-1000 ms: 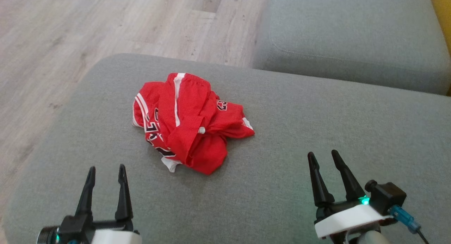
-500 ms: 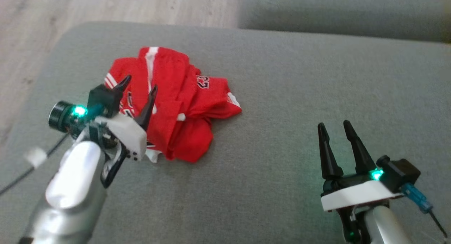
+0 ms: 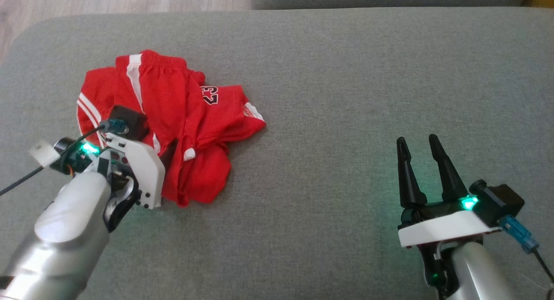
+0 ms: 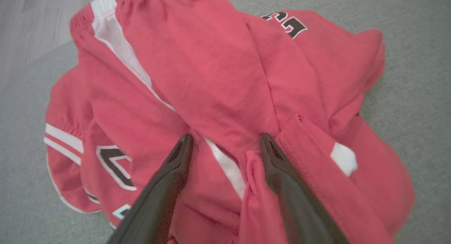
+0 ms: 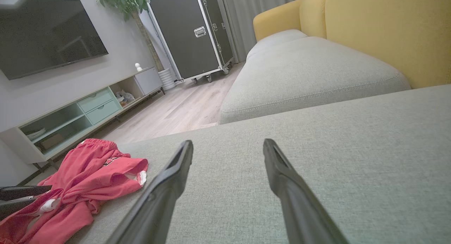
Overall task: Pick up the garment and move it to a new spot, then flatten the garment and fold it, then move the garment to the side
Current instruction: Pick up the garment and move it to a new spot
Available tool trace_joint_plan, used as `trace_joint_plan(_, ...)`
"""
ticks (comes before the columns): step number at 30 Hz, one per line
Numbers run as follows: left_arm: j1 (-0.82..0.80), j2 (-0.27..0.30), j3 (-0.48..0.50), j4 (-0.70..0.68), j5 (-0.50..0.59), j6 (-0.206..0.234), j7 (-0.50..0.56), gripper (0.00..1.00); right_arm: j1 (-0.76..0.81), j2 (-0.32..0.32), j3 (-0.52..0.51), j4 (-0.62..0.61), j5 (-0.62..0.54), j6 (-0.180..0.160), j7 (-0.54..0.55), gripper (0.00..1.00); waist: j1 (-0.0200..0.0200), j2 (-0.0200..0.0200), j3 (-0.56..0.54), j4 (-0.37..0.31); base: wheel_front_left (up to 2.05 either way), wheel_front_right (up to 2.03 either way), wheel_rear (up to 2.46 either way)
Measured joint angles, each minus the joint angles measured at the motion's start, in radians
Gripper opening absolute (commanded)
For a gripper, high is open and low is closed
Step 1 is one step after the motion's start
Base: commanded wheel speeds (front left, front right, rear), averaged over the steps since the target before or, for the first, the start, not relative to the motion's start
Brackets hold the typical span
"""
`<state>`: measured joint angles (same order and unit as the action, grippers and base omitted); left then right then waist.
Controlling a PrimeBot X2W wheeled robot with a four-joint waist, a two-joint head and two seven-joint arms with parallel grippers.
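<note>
The left tool (image 4: 225, 140), already moving a second ago, now presses its spread fingers (image 4: 174, 166) into the crumpled red garment (image 3: 173, 96) lying at the left of the grey sofa cushion (image 3: 346, 96), seemingly ready to clamp and lift, while the right tool (image 3: 415, 137) waits, fingers apart, well away.

**Left gripper** (image 4: 225, 138) and **right gripper** (image 3: 416, 139): each bore two long, tapering black fingers (image 3: 446, 174) on a white housing (image 3: 441, 235) lit by a green indicator light (image 3: 467, 201). Rounded silver-grey forearms (image 3: 65, 235) carried black wrist cameras (image 3: 497, 202). A translucent blue connector (image 3: 517, 238) fed a dark cable (image 3: 541, 261). Small dark dots (image 3: 147, 200) on the left housing were possibly screws.
</note>
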<state>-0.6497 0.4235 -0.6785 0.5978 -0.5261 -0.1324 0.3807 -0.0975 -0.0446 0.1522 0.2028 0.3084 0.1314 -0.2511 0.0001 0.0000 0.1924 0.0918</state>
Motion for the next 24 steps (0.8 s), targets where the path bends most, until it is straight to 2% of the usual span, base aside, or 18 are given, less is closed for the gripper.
trace_joint_plan(2,-0.001,0.005,-0.009,0.007,-0.022,0.000,0.002,1.00,0.000,0.000,0.001,0.000,0.000,0.000,0.000,1.00,0.0000,0.0000,0.000,-0.006,0.00,0.00,0.00)
trace_joint_plan(3,-0.002,0.008,-0.010,0.010,-0.030,0.000,-0.008,0.16,0.000,0.000,0.000,0.001,0.000,0.000,0.000,1.00,0.0000,0.0000,-0.001,-0.007,0.00,0.00,0.00)
trace_joint_plan(4,-0.004,0.010,-0.010,0.014,-0.035,0.000,-0.023,0.00,0.000,0.000,0.000,0.001,0.000,0.000,0.000,1.00,-0.0001,0.0000,-0.004,-0.009,0.00,0.00,0.00)
trace_joint_plan(8,-0.014,0.010,0.001,0.019,-0.040,0.002,-0.124,0.00,0.000,0.000,0.000,0.005,0.000,0.000,0.000,1.00,-0.0001,0.0000,-0.020,-0.012,0.00,0.00,0.00)
trace_joint_plan(14,-0.028,0.007,0.053,-0.030,-0.037,0.050,-0.317,0.00,0.001,0.000,-0.007,0.014,0.000,0.000,0.000,1.00,-0.0002,0.0000,-0.067,-0.018,0.00,0.00,0.00)
trace_joint_plan(20,-0.019,-0.007,0.106,-0.197,-0.037,0.133,-0.453,0.00,0.013,0.000,-0.022,0.021,0.000,0.000,0.000,1.00,-0.0002,0.0001,-0.126,-0.028,0.00,0.00,0.00)
trace_joint_plan(24,0.007,-0.027,0.114,-0.329,-0.037,0.169,-0.479,0.00,0.032,0.000,-0.021,0.021,0.003,0.000,0.000,1.00,-0.0003,0.0001,-0.151,-0.043,0.00,0.00,0.00)
